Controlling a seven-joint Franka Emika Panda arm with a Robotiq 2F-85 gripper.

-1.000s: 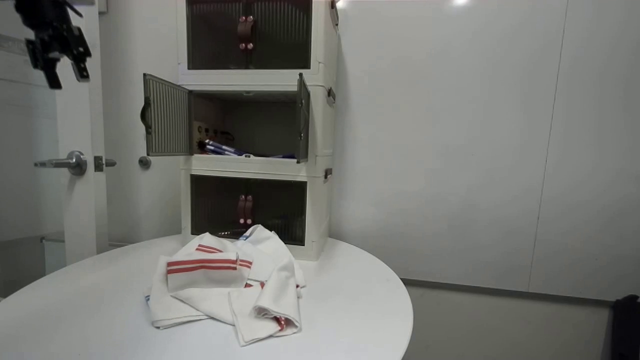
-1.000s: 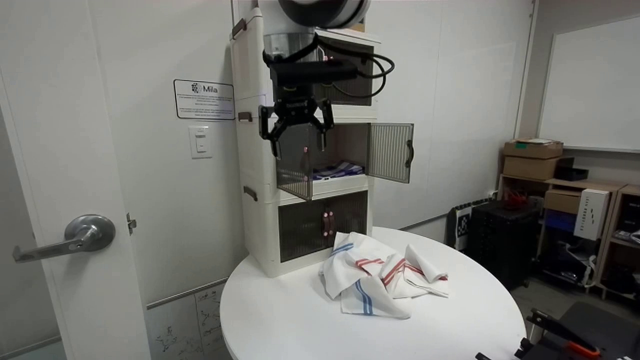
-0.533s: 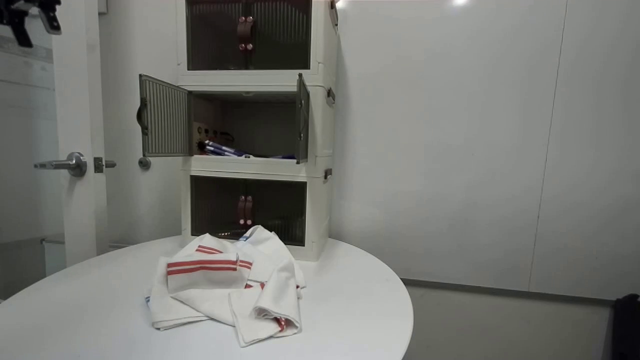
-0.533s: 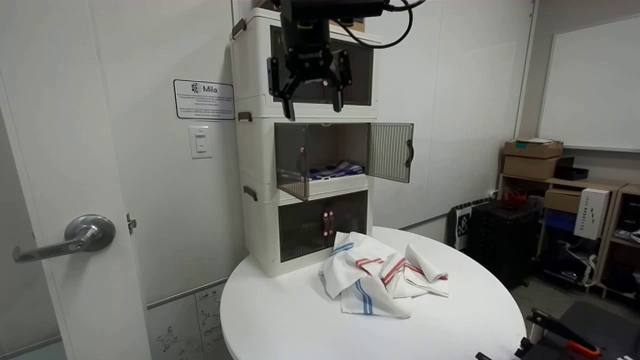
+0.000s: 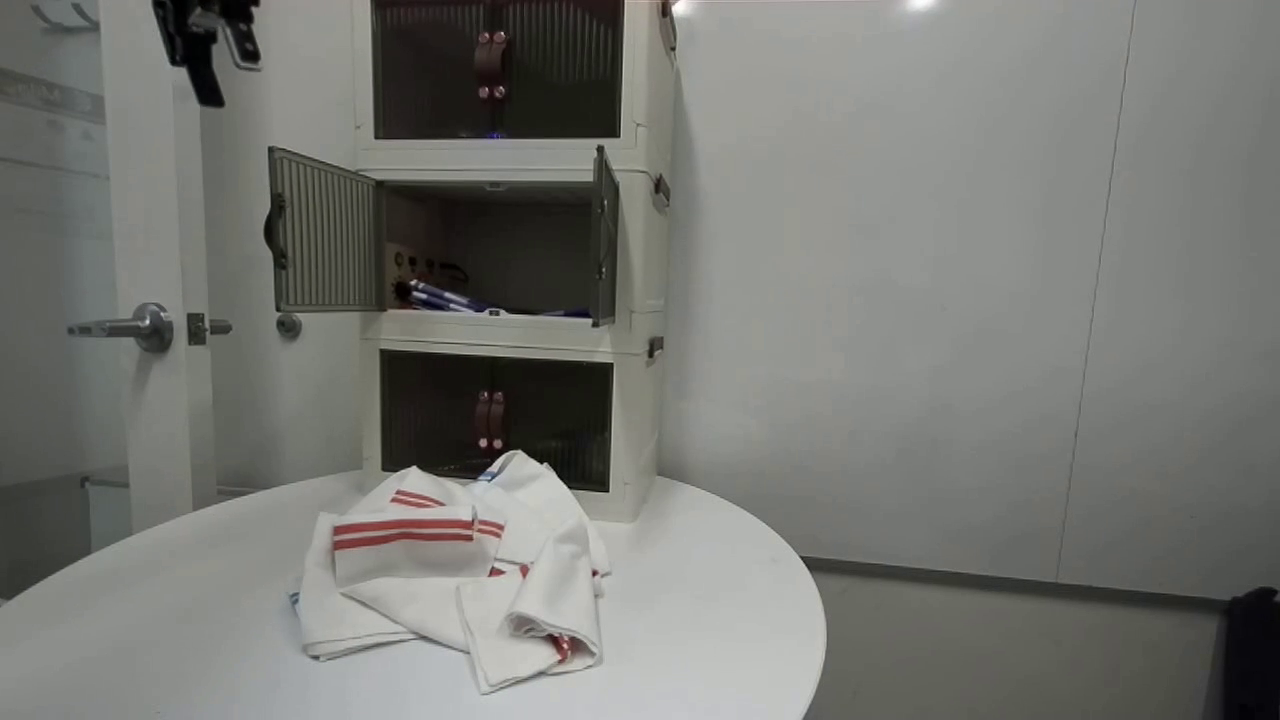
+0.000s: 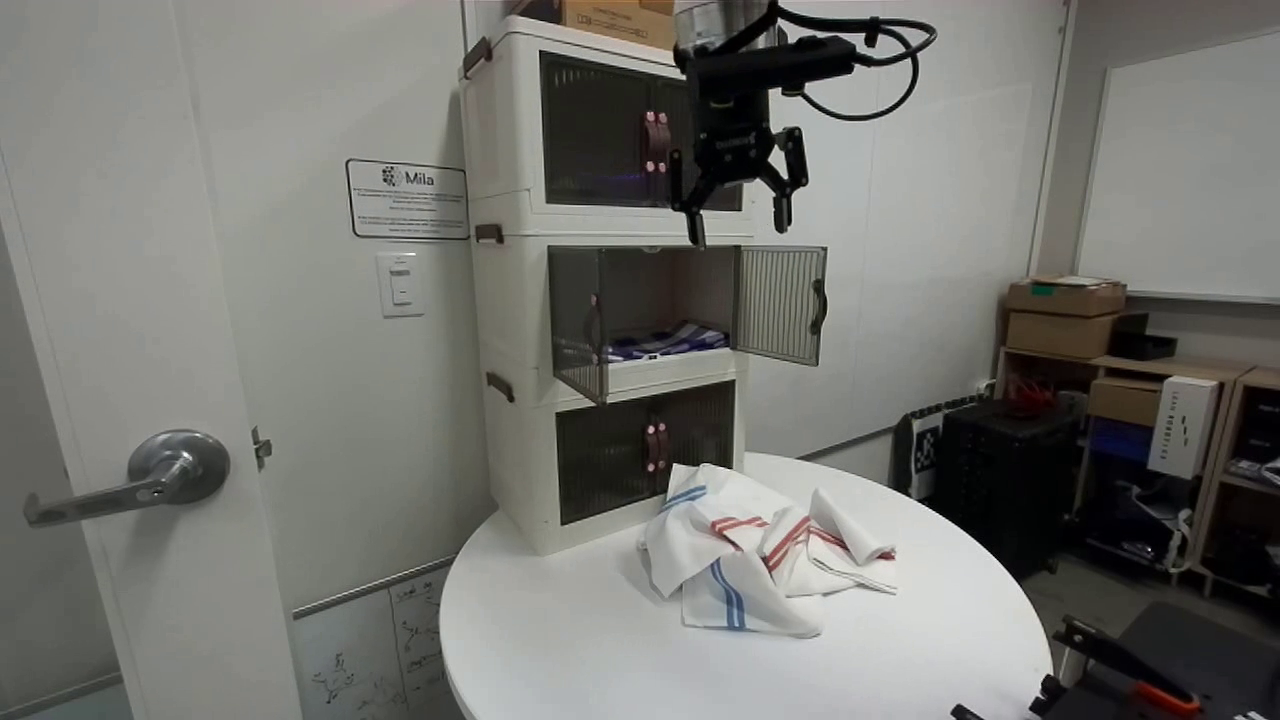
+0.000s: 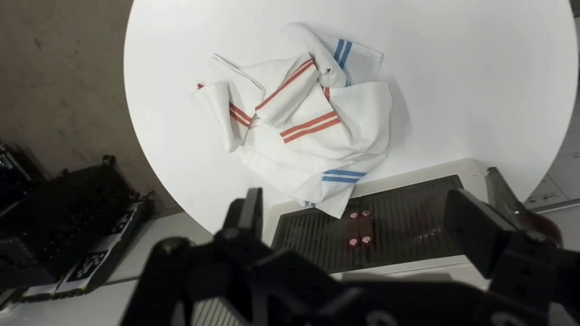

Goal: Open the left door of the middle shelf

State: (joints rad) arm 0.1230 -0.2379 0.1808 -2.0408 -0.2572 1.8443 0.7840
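The left door (image 5: pixel 325 235) of the middle shelf (image 5: pixel 520 245) stands swung outward, its dark curved handle at its free edge. It also shows in an exterior view (image 6: pixel 580 325) and edge-on at the right of the wrist view (image 7: pixel 500 192). The matching right door (image 6: pixel 782 303) stands open too. The shelf is dark inside, with a blue-and-white folded cloth (image 6: pixel 670 343) and small items. My gripper (image 6: pixel 740 224) is open and empty, in the air above the middle tier and in front of the cabinet, apart from both doors. In the wrist view the gripper's jaws (image 7: pixel 358 206) are wide apart.
The top doors (image 5: pixel 430 75) and bottom doors (image 5: pixel 430 405) are closed. A crumpled white towel (image 6: pixel 745 560) with red and blue stripes lies on the round white table (image 6: pixel 560 640) before the cabinet. A room door with a metal handle (image 6: pixel 180 470) stands beside the cabinet.
My gripper has risen from beside the left door and moved across toward the right door's side, staying open. The left door has swung a little further outward. The towel has not moved.
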